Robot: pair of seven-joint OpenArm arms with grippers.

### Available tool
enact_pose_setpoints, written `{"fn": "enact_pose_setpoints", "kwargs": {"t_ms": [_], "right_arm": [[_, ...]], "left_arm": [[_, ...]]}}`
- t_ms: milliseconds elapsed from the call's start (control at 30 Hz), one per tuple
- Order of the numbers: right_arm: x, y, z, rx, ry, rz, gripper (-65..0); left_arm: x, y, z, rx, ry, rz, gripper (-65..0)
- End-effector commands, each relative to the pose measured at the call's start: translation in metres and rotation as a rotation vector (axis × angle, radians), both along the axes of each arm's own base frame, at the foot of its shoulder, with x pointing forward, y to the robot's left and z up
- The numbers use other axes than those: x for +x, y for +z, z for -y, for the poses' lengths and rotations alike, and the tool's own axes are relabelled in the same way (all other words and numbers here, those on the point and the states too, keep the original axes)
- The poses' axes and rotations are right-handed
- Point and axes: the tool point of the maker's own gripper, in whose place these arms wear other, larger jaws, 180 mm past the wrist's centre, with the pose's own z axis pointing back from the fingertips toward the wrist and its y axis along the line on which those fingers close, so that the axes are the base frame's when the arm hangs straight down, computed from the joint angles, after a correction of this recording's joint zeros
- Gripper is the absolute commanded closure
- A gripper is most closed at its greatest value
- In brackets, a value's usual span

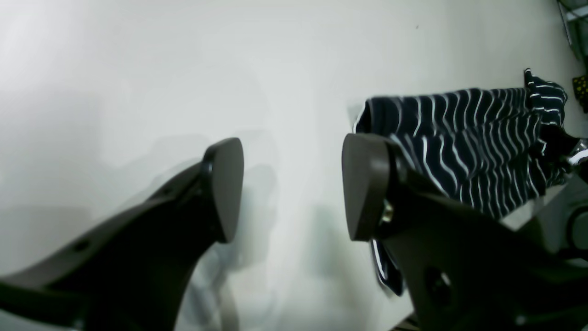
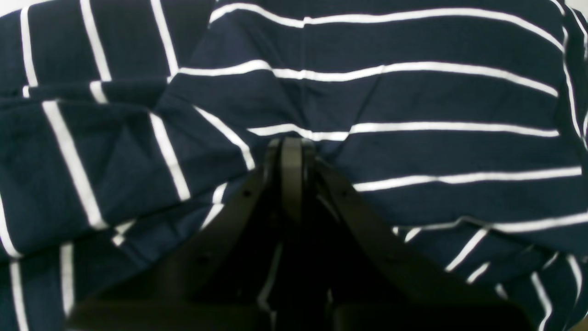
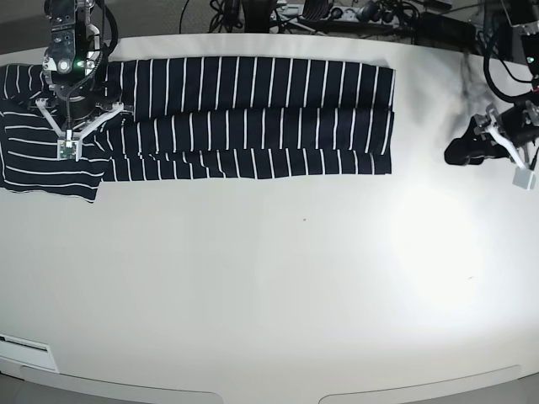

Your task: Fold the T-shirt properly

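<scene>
The T-shirt (image 3: 253, 118), dark navy with thin white stripes, lies as a long band along the far side of the white table (image 3: 295, 278); one sleeve spreads out at its left end. My right gripper (image 3: 67, 148) stands on that left end. In the right wrist view its fingers (image 2: 291, 151) are pressed together, with cloth (image 2: 413, 151) puckered around the tips. My left gripper (image 3: 461, 153) hovers over bare table just past the shirt's right end. In the left wrist view it (image 1: 294, 184) is open and holds nothing, and the shirt (image 1: 477, 133) shows behind its right finger.
Cables and a power strip (image 3: 337, 13) run along the far edge behind the shirt. A small white label (image 3: 21, 343) sits at the table's near left edge. A yellow-dotted object (image 1: 581, 89) shows at the right border of the left wrist view.
</scene>
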Motion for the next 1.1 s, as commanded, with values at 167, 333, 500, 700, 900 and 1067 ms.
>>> {"fn": "enact_pose_setpoints", "kwargs": {"t_ms": [167, 333, 500, 700, 900, 1067], "right_arm": [[0.012, 0.04, -0.025, 0.028, 0.091, 0.081, -10.1], [0.016, 0.056, -0.037, 0.015, 0.172, 0.105, -19.9], [0.015, 0.056, -0.036, 0.016, 0.168, 0.102, -19.9], [0.014, 0.055, -0.036, 0.017, 0.167, 0.097, -19.9], [0.014, 0.055, -0.036, 0.016, 0.167, 0.097, -19.9], [0.014, 0.055, -0.036, 0.016, 0.168, 0.097, -19.9]], "left_arm": [[-0.012, 0.005, 0.028, -0.145, -0.04, 0.028, -36.0], [-0.026, -0.027, 0.027, -0.121, 0.058, -0.073, -36.1], [-0.031, -0.039, 0.034, -0.12, 0.068, -0.112, -37.7], [-0.042, -0.055, 0.071, -0.164, -0.031, -0.178, -37.7], [-0.052, -0.067, 0.115, -0.253, -0.078, -0.212, -37.7], [-0.057, -0.073, 0.141, -0.3, -0.106, -0.23, -37.7]]}}
